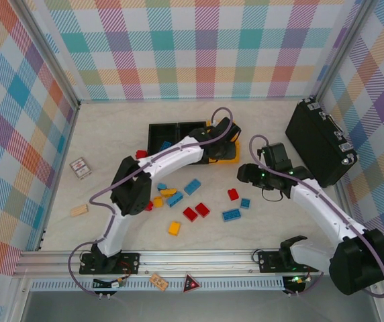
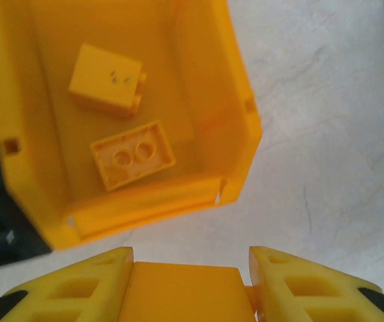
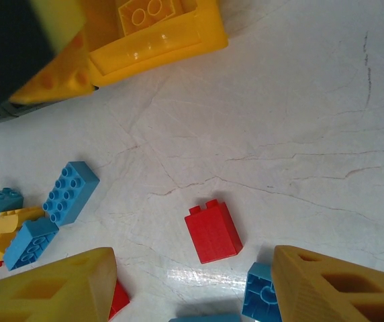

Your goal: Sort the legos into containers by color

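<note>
Left gripper (image 2: 190, 265) pinches a yellow brick (image 2: 185, 295) by its studded top and bottom just beside the yellow bin (image 2: 242, 114); right gripper (image 3: 192, 282) jaws spread over a red brick (image 3: 212, 230) on the table (image 3: 299, 121); judged light, rigid, slick, best gripped across opposite smooth walls.

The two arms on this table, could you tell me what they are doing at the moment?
They are sorting bricks by color. The left gripper holds a yellow brick just outside the yellow bin, where two yellow bricks already lie. The right gripper hangs open over the table, with a red brick lying ahead of its fingers. Other loose bricks in red, blue and yellow lie scattered nearby.
</note>
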You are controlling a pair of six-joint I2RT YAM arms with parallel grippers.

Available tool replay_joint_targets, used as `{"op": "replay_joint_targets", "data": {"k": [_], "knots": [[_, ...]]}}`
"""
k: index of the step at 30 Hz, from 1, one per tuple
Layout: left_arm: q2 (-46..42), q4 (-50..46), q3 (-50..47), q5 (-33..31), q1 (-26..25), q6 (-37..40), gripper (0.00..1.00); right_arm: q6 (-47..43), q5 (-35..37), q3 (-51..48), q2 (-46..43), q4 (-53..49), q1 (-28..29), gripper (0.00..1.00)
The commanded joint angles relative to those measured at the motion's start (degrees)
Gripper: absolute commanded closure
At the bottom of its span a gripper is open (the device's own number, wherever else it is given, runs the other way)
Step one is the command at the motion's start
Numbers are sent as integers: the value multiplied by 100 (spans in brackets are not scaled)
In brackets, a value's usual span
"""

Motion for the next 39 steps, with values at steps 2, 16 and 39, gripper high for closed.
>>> {"op": "replay_joint_targets", "data": {"k": [2,16,39], "knots": [[577,-629,946,-180,143,240,76,14,2,-122,-258,-114,-98,38],[1378,-876,2116,166,454,414,47,-57,30,-181,-475,-258,-212,37],[-1509,293,-1382,319,68,406,40,-150,-385,-156,-608,-462,-212,37]]}}
